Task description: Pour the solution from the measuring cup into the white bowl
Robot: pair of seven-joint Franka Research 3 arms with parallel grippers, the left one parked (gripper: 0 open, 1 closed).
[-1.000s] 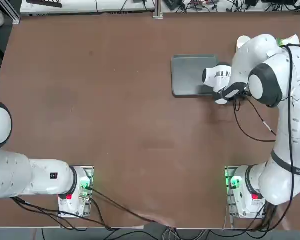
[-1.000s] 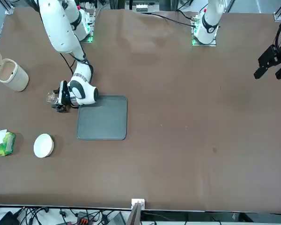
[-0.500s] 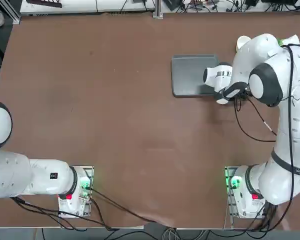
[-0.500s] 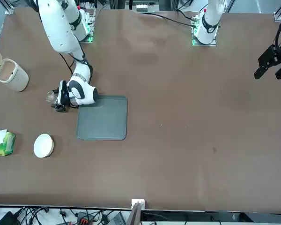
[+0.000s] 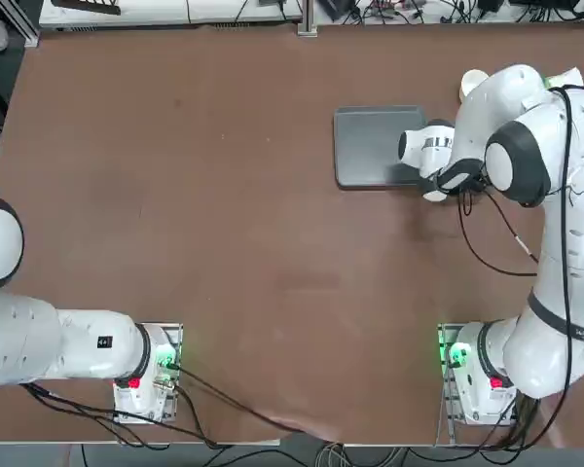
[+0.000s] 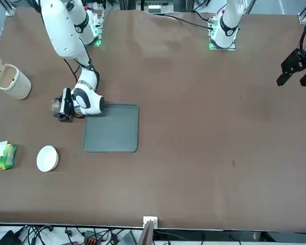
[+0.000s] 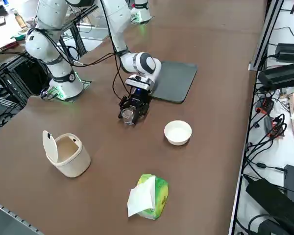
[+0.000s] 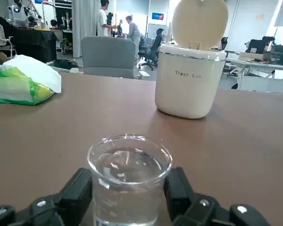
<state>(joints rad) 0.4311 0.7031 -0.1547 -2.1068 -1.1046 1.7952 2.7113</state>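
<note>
The measuring cup (image 8: 129, 183) is a tiny clear glass holding clear liquid, standing upright on the brown table. My right gripper (image 8: 129, 190) is low at the table, one black finger (image 8: 80, 193) against each side of the cup. From across the table the cup (image 6: 55, 105) shows at the gripper (image 6: 62, 107), just beside the grey tray. In the side view the gripper (image 7: 132, 111) has the cup (image 7: 128, 116) at its tip. The white bowl (image 6: 47, 158) (image 7: 178, 132) sits apart on the table, a short way from the cup.
A grey tray (image 6: 112, 130) (image 7: 174, 78) lies right behind my wrist. A small cream-white trash can (image 6: 11, 81) (image 8: 191, 80) stands beyond the measuring cup with its lid up. A green-and-white packet (image 6: 2, 155) (image 7: 147, 196) lies near the bowl.
My right gripper has slid a little further around the measuring cup, and its fingers have drawn in against the glass. The cup, bowl and tray have stayed put.
</note>
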